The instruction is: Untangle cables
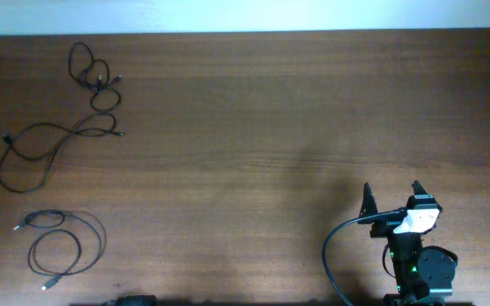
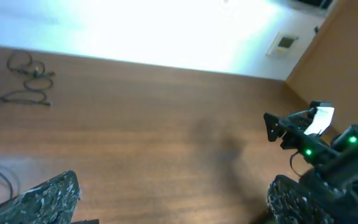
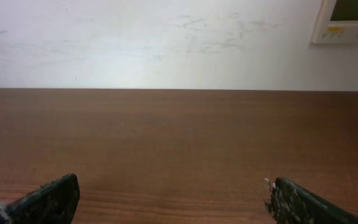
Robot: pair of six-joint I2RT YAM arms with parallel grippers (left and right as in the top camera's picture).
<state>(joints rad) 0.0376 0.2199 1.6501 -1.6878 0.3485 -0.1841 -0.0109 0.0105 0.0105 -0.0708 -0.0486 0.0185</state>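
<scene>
We see thin black cables (image 1: pixel 99 82) on the left end of a wooden table (image 1: pixel 253 110), in 2 groups (a tangle farther back, a coil nearer). The right gripper (image 1: pixel 391 191), well apart from them, gapes wide and empty. The left gripper (image 2: pixel 173 202) gapes too, holding nothing.

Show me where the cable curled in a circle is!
In the overhead view, the curled cable lies on the left side of the table, near the robot's edge. It sits below the tangled cables and far from the right gripper.
</scene>
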